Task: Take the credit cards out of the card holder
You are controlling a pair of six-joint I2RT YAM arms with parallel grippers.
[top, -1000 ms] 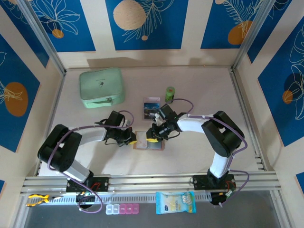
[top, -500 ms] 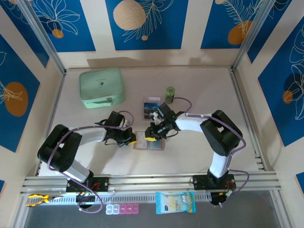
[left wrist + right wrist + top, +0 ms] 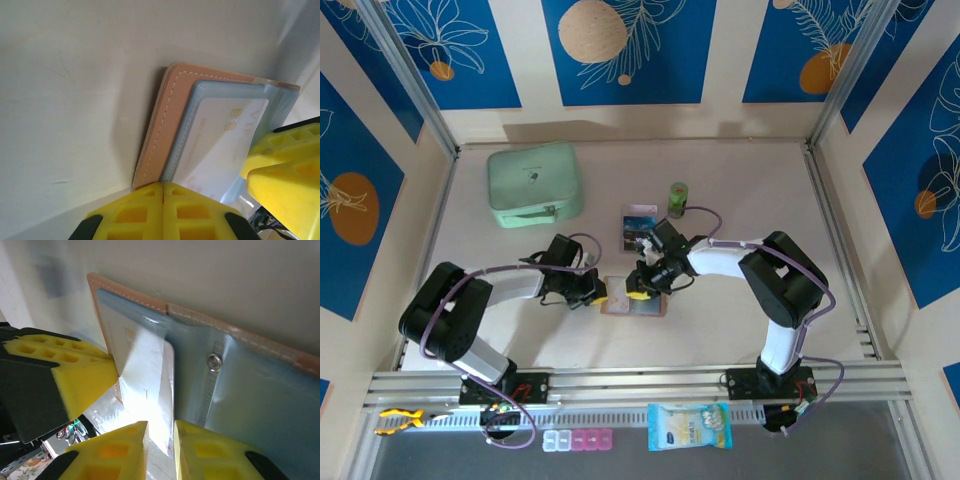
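Observation:
The card holder [image 3: 638, 306] lies open on the table, tan outside [image 3: 167, 115] with blue-grey inner pockets [image 3: 250, 390]. My left gripper [image 3: 596, 294] is shut, and its yellow fingertips [image 3: 163, 189] press on the holder's left edge. A pale credit card [image 3: 215, 145] with a chip sits in the left pocket. My right gripper [image 3: 642, 288] reaches in from the right. Its fingers [image 3: 160, 437] stand a narrow gap apart around the corner of that credit card [image 3: 145, 385], which sticks out of the pocket at a tilt. Another credit card [image 3: 639, 225], blue-printed, lies flat farther back.
A green cylinder [image 3: 678, 197] stands just behind the loose card. A mint-green zip case [image 3: 534, 184] sits at the back left. The two grippers are a short way apart over the holder, with the left one's yellow finger [image 3: 75, 380] close beside the card.
My right gripper has edged slightly down over the card holder. The left gripper has stayed put.

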